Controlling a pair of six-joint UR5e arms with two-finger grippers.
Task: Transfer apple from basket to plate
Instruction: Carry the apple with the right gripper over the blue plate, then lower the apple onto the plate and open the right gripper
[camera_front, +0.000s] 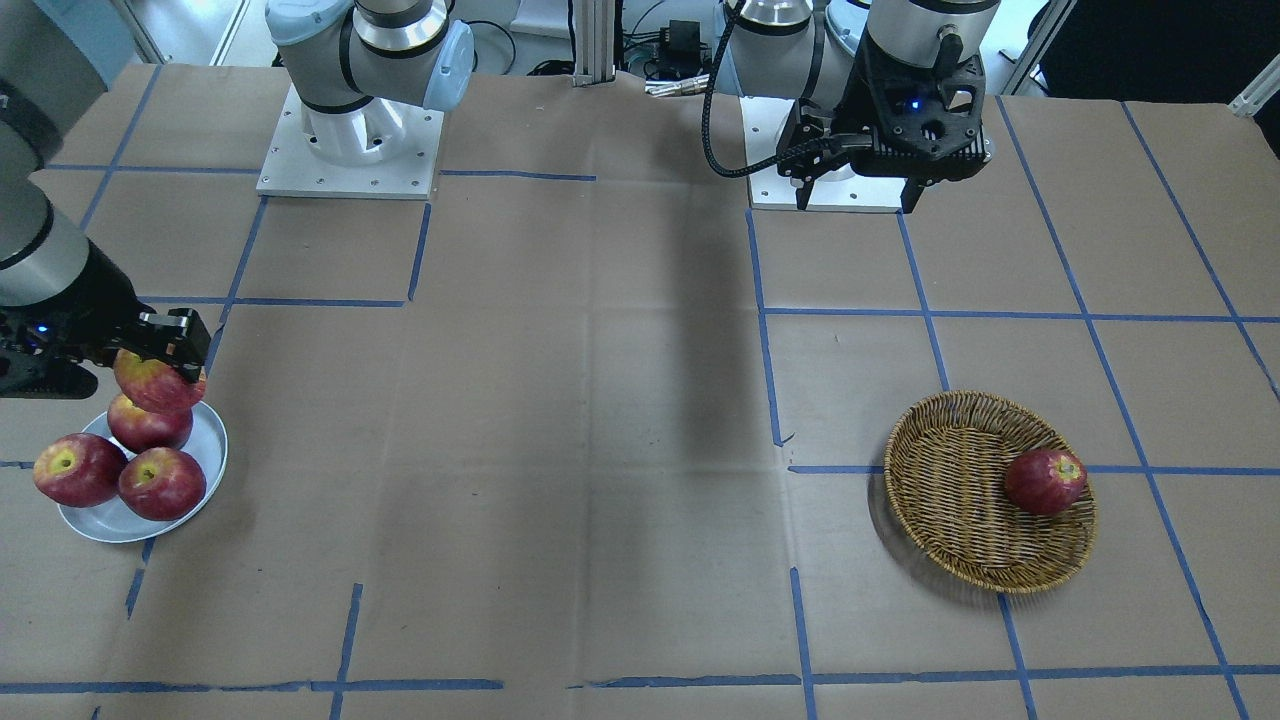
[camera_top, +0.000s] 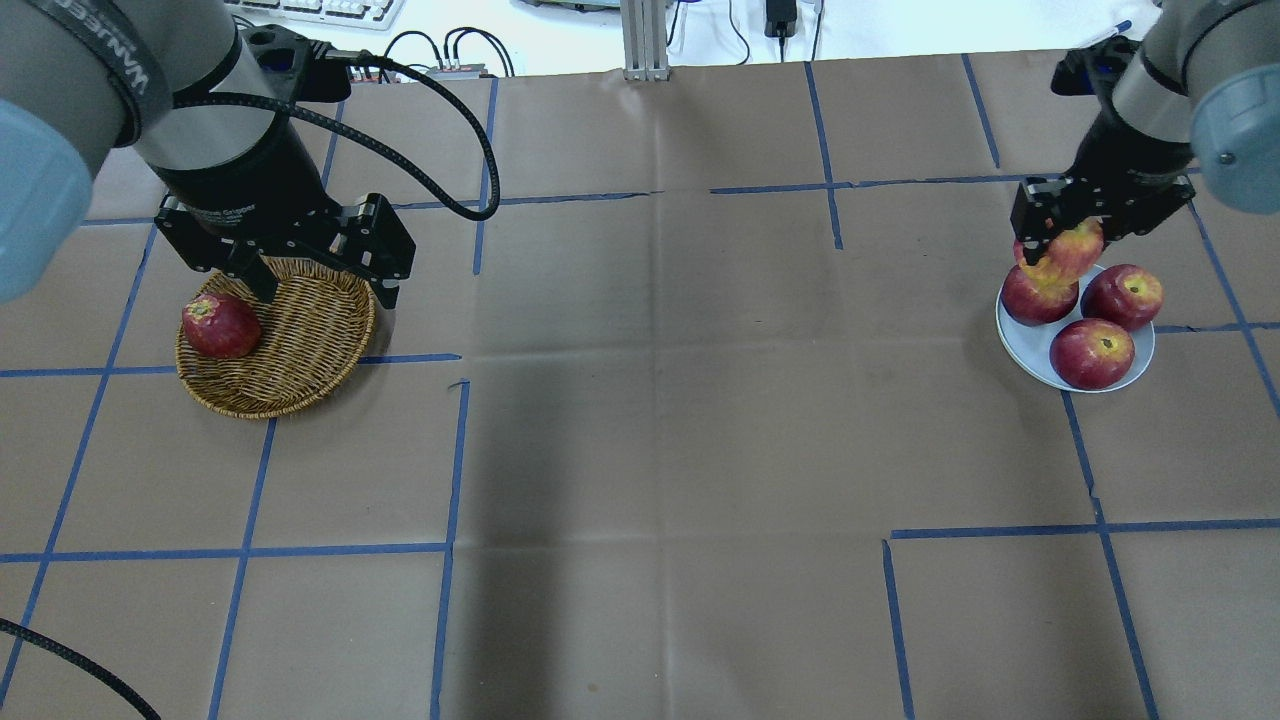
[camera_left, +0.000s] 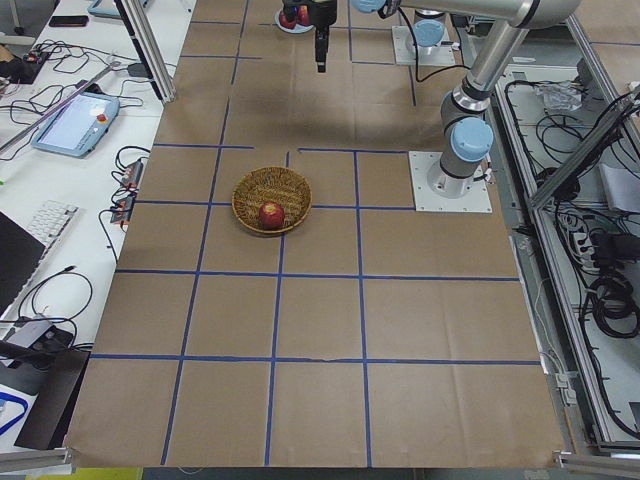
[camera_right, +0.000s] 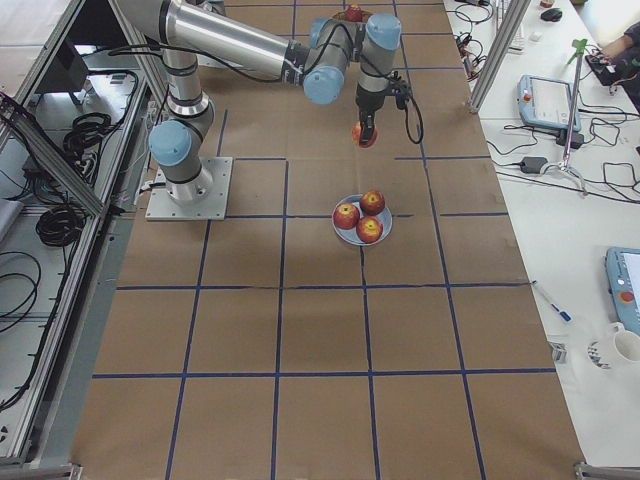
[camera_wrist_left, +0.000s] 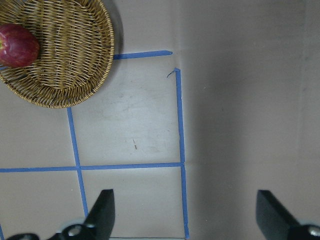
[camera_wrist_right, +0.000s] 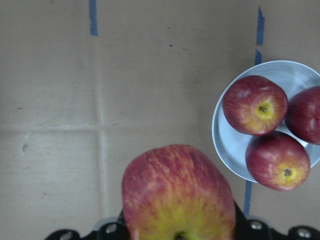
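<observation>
Left gripper (camera_wrist_left: 186, 212) hangs spread wide and empty near the wicker basket (camera_top: 300, 372), where one dark-red apple (camera_top: 221, 326) lies. Right gripper (camera_top: 1058, 248) is clamped on the yellow-streaked apple (camera_wrist_right: 178, 192), held aloft near the grey plate (camera_top: 1036, 352), which bears three darker apples (camera_top: 1092, 354). Firm, round, waxy and fairly heavy, I judge. It is best gripped gently across its widest girth, since it bruises.

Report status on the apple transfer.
Right gripper shut on apple, raised beside plate. Left gripper open, near basket; one apple inside. Three apples crowd plate, little bare room.
</observation>
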